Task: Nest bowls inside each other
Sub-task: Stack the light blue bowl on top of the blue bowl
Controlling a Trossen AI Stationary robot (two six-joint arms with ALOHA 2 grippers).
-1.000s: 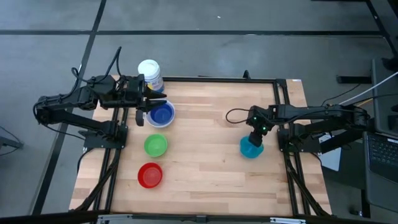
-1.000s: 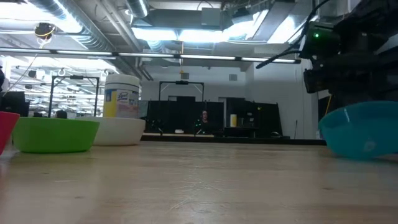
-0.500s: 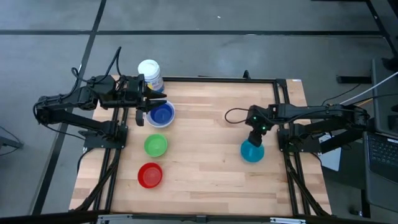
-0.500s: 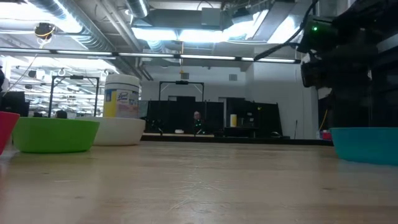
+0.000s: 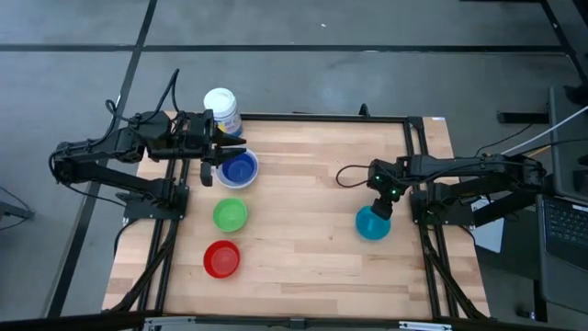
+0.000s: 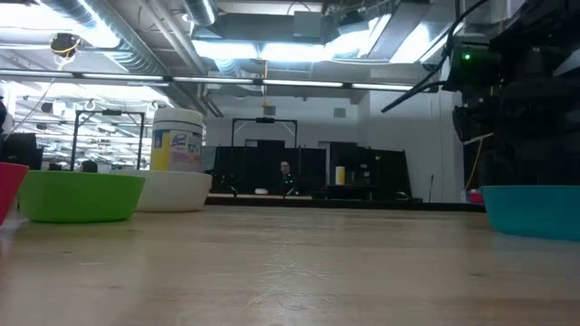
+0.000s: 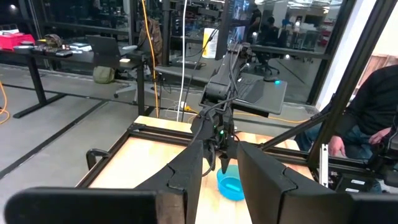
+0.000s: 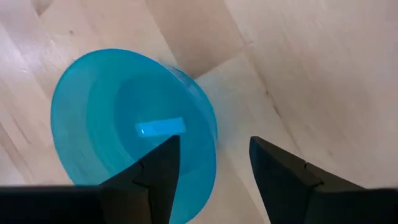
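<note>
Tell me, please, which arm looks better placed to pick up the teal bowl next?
Probably the right. Its end effector hangs open directly over the teal bowl, one finger on each side of its rim. The left end effector is across the table at the blue bowl.

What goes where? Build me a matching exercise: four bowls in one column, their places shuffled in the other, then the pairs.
Column 1
1. dark blue bowl
2. green bowl
3. red bowl
4. teal bowl

Column 2
A. on the table's right side, under the right gripper
B. in the middle of the left-side row of bowls
C. nested in the white bowl
D. at the end of the row, farthest from the canister

Pairs: 1-C, 2-B, 3-D, 4-A
</note>
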